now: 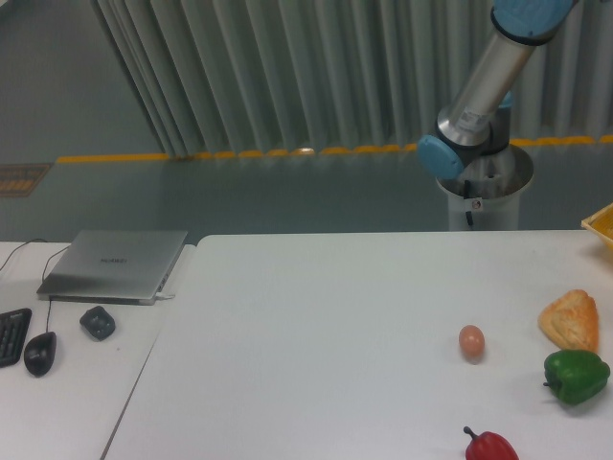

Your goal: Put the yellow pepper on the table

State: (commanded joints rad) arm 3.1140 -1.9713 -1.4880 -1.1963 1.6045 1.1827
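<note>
Taking the egg (470, 341) on the table (316, 335) as the reference, the things furthest to its left lie on a separate narrower white desk (67, 402): a black keyboard (11, 335) cut by the frame edge, a black mouse (39, 353) just beside it, a small dark object (97, 322) a little nearer the egg, and a closed grey laptop (115, 264) behind those, up-left of the egg. The table itself is the large white top that begins just right of the laptop and stretches past the egg to the right frame edge, most of its surface to the egg's left bare. Behind and above the egg, beyond the table's far edge, the arm (484, 81) rises from its white pedestal (484, 196) and runs out of the top of the frame; the gripper is out of view, so its opening cannot be told. Below and slightly right of the egg, a red pepper (490, 446) sits at the bottom edge. To the egg's right lie a piece of bread (571, 320) and, just in front of it, a green pepper (576, 375). Up-right of the egg, at the frame's right edge, a yellow corner (601, 226) shows. The yellow pepper is not visible anywhere in this view.
</note>
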